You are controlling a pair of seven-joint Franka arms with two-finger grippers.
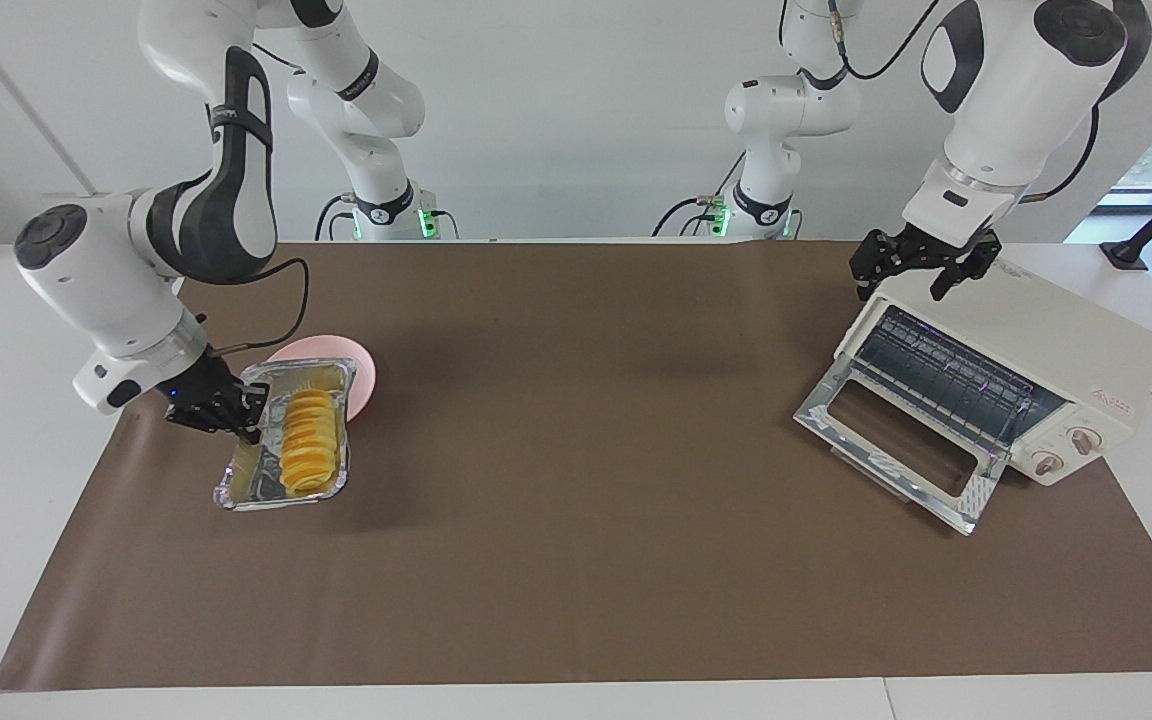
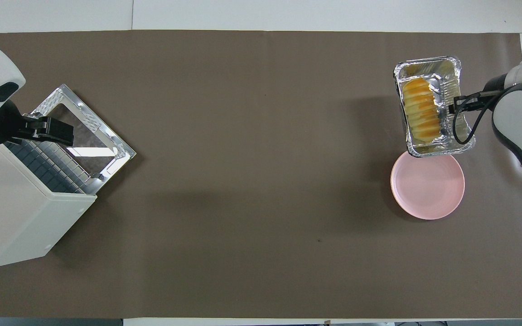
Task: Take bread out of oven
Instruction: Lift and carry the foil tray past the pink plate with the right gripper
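The bread [image 1: 310, 441] [image 2: 419, 109], a ridged golden-orange loaf, lies in a silver foil tray [image 1: 256, 472] [image 2: 447, 86]. My right gripper [image 1: 240, 414] [image 2: 456, 102] is shut on the tray's long rim and holds it well above the mat, overlapping the edge of the pink plate [image 1: 361, 372] [image 2: 427, 188]. The cream-white oven [image 1: 1056, 340] [image 2: 12, 213] stands at the left arm's end of the table. Its glass door [image 1: 896, 440] [image 2: 123, 151] is dropped open and only the wire rack shows inside. My left gripper [image 1: 921, 270] [image 2: 57, 131] waits open over the oven's top front edge.
A brown mat [image 1: 596, 560] [image 2: 243, 181] covers most of the white table. The oven's open door juts out over the mat toward the middle of the table. Two knobs [image 1: 1066, 452] sit beside the door.
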